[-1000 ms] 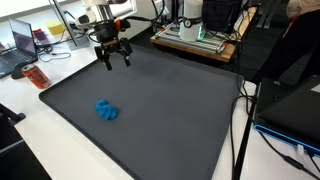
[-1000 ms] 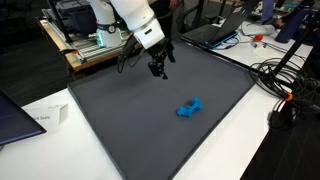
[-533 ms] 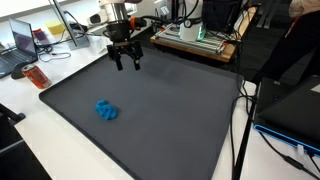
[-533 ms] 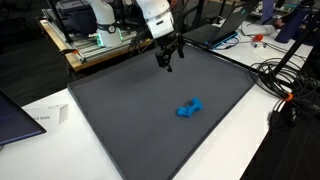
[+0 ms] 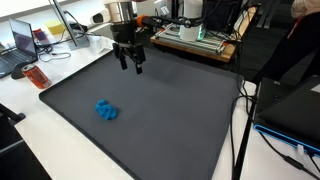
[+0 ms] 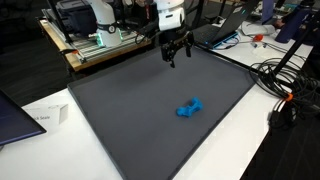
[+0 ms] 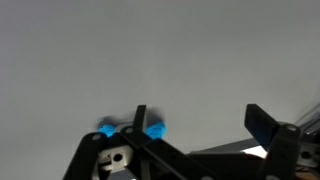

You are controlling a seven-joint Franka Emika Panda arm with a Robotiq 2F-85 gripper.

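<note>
Arm comes down from above over the far end of the dark mat [image 5: 175, 115], wrist upright. Claw [image 5: 131, 63] points straight down, clear of the mat, jaws wide, gripping nothing. Blue toy [image 5: 106, 110] lies on the mat, well apart from the claw, nearer the front edge; wrist view shows it [image 7: 152, 130] partly behind a claw finger. Broad mat stretch lies between them. Mat's far edge sits near the claw [image 6: 172, 55]. Cables [image 6: 285, 85] lie on the white surface [image 6: 250, 150] beside the mat. Paper slip [image 6: 45, 117] carries print too small to read.

Two high exterior cams angle down from different corners; wrist cam's closer; all share the dark mat [image 5: 170, 120] and blue toy [image 6: 189, 108].
</note>
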